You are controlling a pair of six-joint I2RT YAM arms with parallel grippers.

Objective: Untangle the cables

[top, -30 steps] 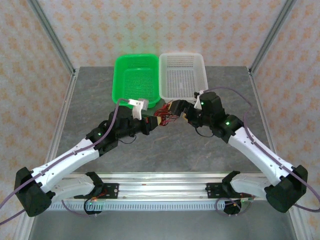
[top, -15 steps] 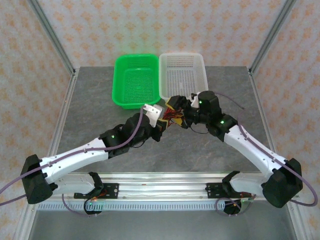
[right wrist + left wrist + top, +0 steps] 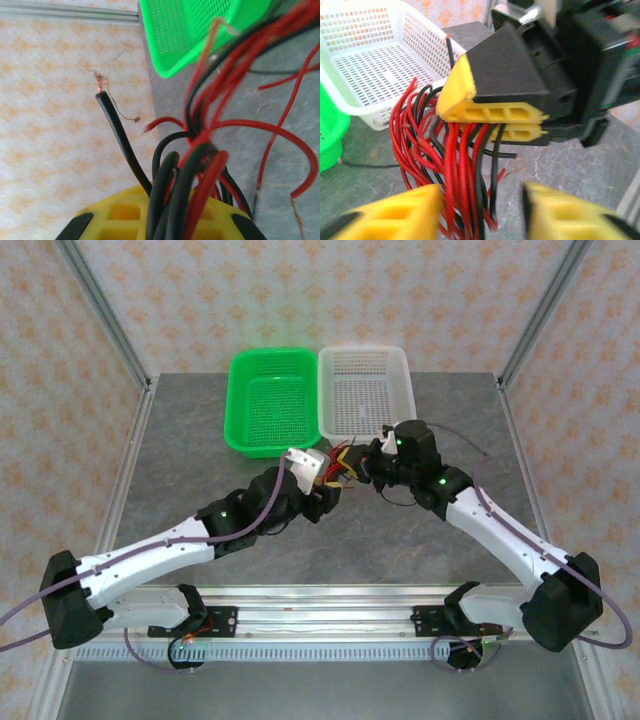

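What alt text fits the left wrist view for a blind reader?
The right gripper, black with yellow pads, clamps a bundle of thin red and black wires hanging between the left gripper's open yellow fingers. A white plastic mesh basket stands behind.

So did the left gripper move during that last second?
Yes. The left gripper has shifted to the right, from just under the near rim of the green basket toward the white basket.
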